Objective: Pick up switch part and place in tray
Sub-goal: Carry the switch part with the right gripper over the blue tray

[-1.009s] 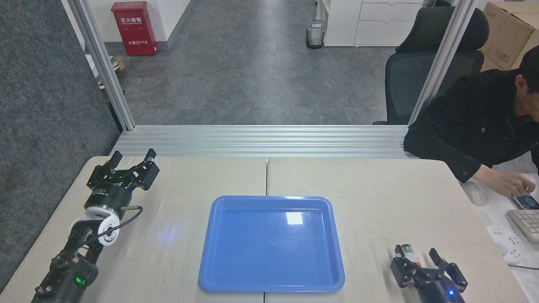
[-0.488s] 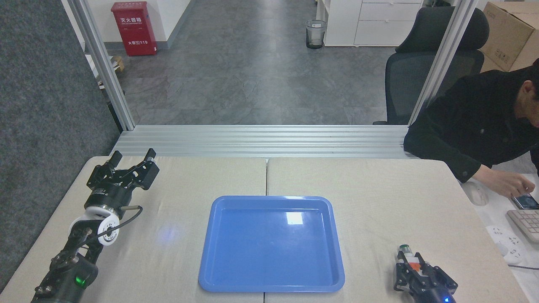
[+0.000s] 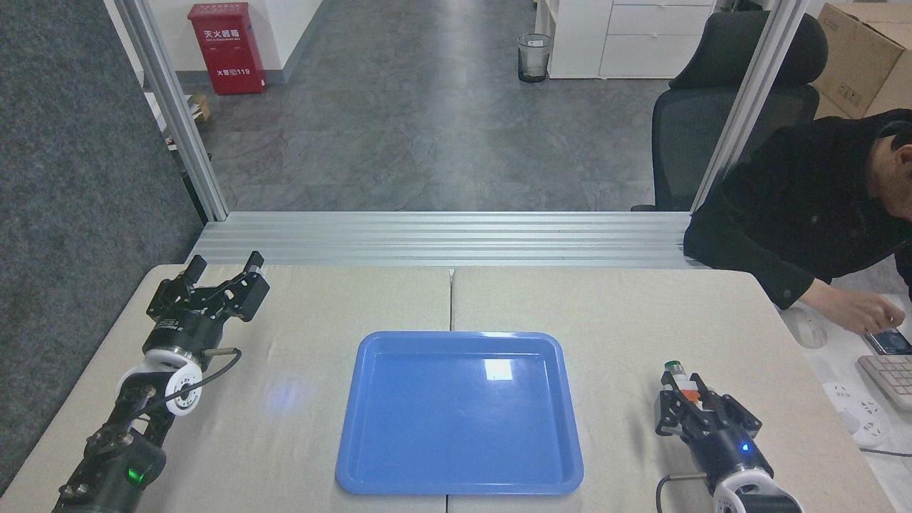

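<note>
Right hand clamped around switch part, its lower body hidden, right of tray.

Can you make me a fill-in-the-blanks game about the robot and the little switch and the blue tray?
1. The switch part is held by the robot's ____ gripper.
2. The tray is the colour ____.
3. The left gripper is open and holds ____.
4. There is ____ lying inside the tray so far.

Missing words: right; blue; nothing; nothing
</note>
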You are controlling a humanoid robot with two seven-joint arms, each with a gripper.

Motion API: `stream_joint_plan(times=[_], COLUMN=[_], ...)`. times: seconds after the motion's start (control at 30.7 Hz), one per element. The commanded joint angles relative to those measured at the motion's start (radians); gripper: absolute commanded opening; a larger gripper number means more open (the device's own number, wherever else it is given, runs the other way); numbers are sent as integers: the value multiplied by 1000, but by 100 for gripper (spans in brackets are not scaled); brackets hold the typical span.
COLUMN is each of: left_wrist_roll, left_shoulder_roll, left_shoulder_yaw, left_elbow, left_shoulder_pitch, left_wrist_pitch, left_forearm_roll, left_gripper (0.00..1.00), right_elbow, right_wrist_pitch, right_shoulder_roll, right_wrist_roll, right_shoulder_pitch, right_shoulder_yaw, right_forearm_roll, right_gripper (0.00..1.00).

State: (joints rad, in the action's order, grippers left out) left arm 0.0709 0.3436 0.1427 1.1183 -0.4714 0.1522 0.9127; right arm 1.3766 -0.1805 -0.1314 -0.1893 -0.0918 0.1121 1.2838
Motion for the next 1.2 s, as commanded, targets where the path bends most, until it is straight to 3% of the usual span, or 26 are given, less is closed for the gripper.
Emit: stream_joint_plan(times=[0.0,0.26,0.42,0.75,1.01,1.07,1.11,1.17], left_wrist_roll=[0,0,0,0,0,0,0,0], left_shoulder_roll=[0,0,0,0,0,0,0,0], left_shoulder_yaw=[0,0,0,0,0,0,0,0], left_elbow=[0,0,0,-2,-2,-2,-2,-2], left_shoulder_pitch=[0,-1,-1,-1,-1,-1,-1,-1], left_wrist_pitch=[0,0,0,0,0,0,1,0], left_forearm_roll=[0,0,0,0,0,0,0,0], left_gripper=[100,100,100,100,100,100,100,100], right_elbow=[53,44,15,-47,-88,-108,-122,-137], right_wrist_pitch=[9,6,3,-69,-88,-83,-82,-76], right_shoulder_roll=[42,130,139,138,141,151,159,165], right_wrist_roll=[-36,-38,-38,-65,-68,-68,-67,-64], right_shoulder_pitch=[-195,-237,-214,-97,-92,-100,-103,-111], right_shoulder_yaw=[-169,-420,-517,-531,-529,-528,-522,-513], right_forearm_roll=[-4,25,52,92,172,174,175,175], right_gripper=[0,0,0,0,0,14,29,80])
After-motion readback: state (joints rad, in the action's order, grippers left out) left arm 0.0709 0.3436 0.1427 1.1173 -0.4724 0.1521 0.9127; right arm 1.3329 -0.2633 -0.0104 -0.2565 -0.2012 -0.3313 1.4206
